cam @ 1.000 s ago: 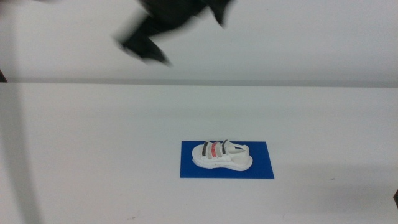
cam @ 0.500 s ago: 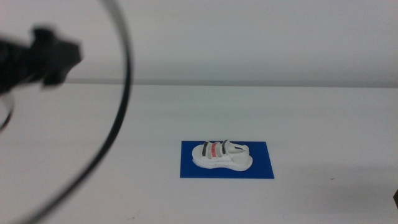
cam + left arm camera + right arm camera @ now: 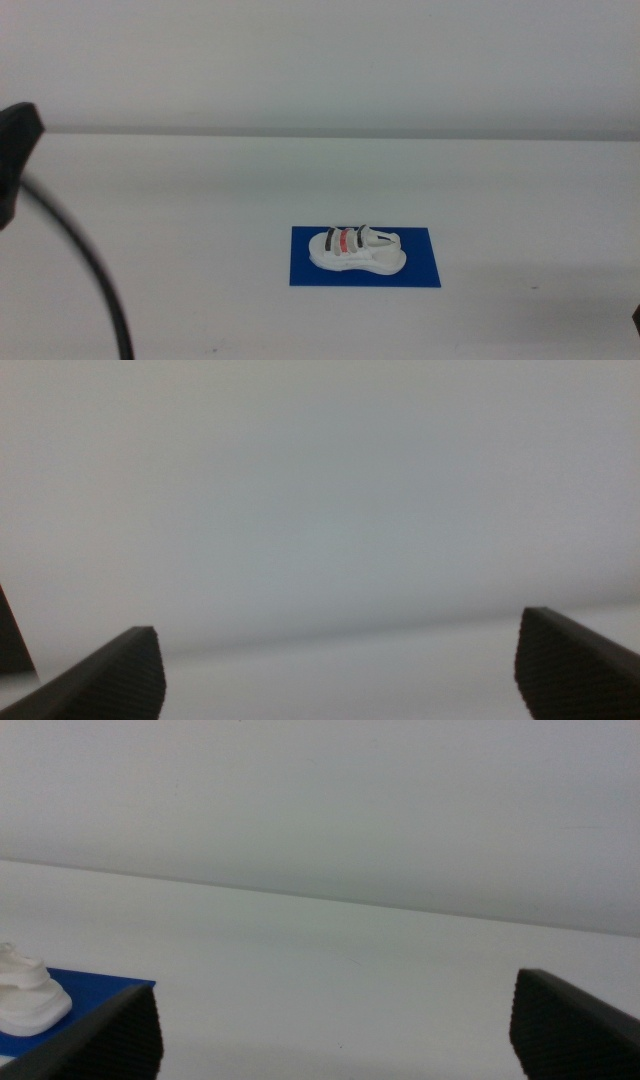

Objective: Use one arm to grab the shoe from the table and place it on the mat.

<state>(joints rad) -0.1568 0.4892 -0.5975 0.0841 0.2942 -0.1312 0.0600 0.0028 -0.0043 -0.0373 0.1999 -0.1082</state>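
Observation:
The white shoe [image 3: 356,250] with two dark straps and one red strap lies flat on the deep blue mat [image 3: 420,262], near the middle of the white table [image 3: 180,220]. The left arm [image 3: 15,140] and its black cable [image 3: 95,280] show at the middle view's left edge, far from the shoe. My left gripper [image 3: 340,665] is open and empty, facing a blank wall. My right gripper [image 3: 335,1030] is open and empty, well above the table to the right of the mat [image 3: 90,1010]; the shoe's end [image 3: 28,1000] shows there.
A pale wall [image 3: 400,60] rises behind the table's far edge. A small dark piece [image 3: 636,318] shows at the middle view's right edge.
The left arm has swung from above the table's far middle down to the left edge of the view. The shoe and mat have not moved.

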